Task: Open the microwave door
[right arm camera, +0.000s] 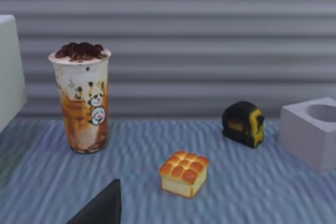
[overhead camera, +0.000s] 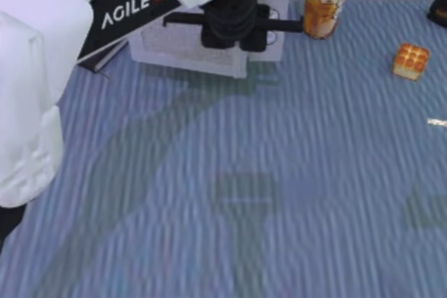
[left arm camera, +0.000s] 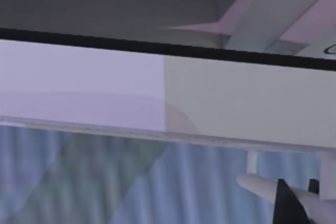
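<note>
Microwave (overhead camera: 209, 50) sat at the table's far edge, left of centre in the top view, mostly hidden under the left arm. The microwave door (overhead camera: 183, 48) looked already swung out from the body, a pale speckled panel lying toward the camera; the left wrist view backed that up, showing the dark gap and oven interior behind the panel edge (left arm camera: 247, 100). Left gripper (overhead camera: 234, 22) hung right over the oven front, presumably because it was working the door's free edge from there. Whether its fingers were wide, narrow or clamped on anything: cannot tell, only black fingertips at the pale door handle showed low in the wrist view. Right arm wasn't in the top view; its wrist camera faced a boba drink cup (right arm camera: 84, 100), a bread bun (right arm camera: 184, 173), a tape measure (right arm camera: 242, 124) and a grey block (right arm camera: 310, 129), so it was parked well apart at the right, idle, finger state not shown. Judged: door partly open, more swing probably needed.
</note>
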`<action>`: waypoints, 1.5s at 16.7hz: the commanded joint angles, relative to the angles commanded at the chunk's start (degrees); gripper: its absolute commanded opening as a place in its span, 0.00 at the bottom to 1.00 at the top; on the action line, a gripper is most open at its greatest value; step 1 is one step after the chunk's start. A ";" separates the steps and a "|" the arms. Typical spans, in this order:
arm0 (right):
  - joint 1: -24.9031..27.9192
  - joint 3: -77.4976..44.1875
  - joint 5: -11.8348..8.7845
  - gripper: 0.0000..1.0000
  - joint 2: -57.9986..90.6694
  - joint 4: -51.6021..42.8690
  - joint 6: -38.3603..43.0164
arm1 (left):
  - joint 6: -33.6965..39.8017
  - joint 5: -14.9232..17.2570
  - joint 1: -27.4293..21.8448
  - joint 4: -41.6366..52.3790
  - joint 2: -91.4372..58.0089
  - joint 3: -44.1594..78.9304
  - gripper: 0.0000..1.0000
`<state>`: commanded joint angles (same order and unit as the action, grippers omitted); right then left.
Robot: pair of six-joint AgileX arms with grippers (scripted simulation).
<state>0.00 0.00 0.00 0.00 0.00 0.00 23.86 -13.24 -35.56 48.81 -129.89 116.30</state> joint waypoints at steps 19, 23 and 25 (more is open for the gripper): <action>0.00 0.00 0.00 1.00 0.00 0.00 0.00 | 0.00 0.00 0.00 0.00 0.00 0.00 0.00; 0.00 0.00 0.00 1.00 0.00 0.00 0.00 | 0.18 0.45 -0.48 -0.17 -0.07 -0.24 0.00; 0.00 0.00 0.00 1.00 0.00 0.00 0.00 | -0.91 0.84 -0.19 -1.13 1.14 -2.02 0.00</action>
<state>0.00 0.00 0.00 0.00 0.00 0.00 22.94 -12.40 -35.75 47.68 -128.75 114.28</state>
